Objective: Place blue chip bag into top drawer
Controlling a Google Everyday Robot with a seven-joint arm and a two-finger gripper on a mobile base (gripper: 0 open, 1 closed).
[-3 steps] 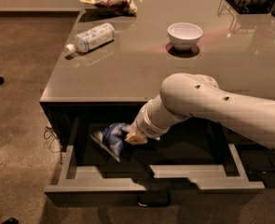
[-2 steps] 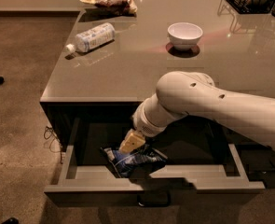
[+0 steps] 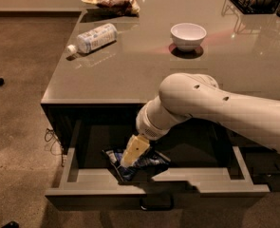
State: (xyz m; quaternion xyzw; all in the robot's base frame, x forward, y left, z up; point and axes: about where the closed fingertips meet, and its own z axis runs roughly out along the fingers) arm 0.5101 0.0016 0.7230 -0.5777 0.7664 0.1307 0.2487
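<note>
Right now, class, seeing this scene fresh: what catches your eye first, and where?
A big white arm reaches from the right into the open drawer, its gripper down at the blue chip bag lying inside. On the table above sit a white bowl, a bottle on its side and a brown snack bag.

Arm: smooth off-white shell, thick tubular links, bulbous rounded joint. Few small dark dots along casing, possibly screw recesses. Wrist segment cylindrical, pale grey. Gripper: pale yellow, wedge-shaped, inside open top drawer.
</note>
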